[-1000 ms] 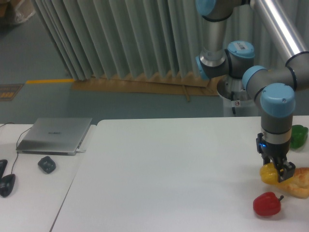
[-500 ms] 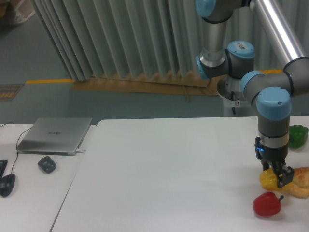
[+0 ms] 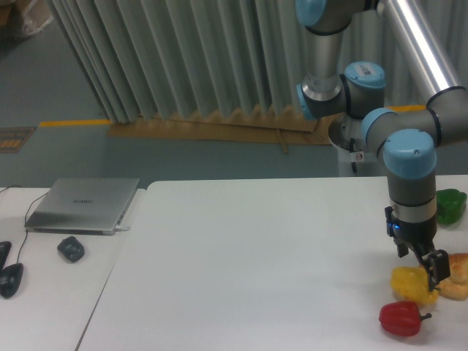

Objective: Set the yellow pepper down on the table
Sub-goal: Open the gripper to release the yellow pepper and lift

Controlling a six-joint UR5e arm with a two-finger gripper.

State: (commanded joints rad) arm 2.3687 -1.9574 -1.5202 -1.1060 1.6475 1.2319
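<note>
Letting go of the yellow pepper (image 3: 411, 284), the gripper (image 3: 428, 269) has brought it slightly toward the tabletop's (image 3: 256, 256) front edge since a second ago, close to the right edge. The red pepper (image 3: 400, 319), just in front, has shifted a little left. The bread (image 3: 457, 274) sits beside; the green pepper (image 3: 451, 205) lies behind.

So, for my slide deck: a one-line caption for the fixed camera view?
Tool releasing glossy yellow bell pepper on white table, beside red pepper.

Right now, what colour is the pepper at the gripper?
Yellow: the pepper at the gripper is glossy yellow, seen in the fixed camera view.
</note>
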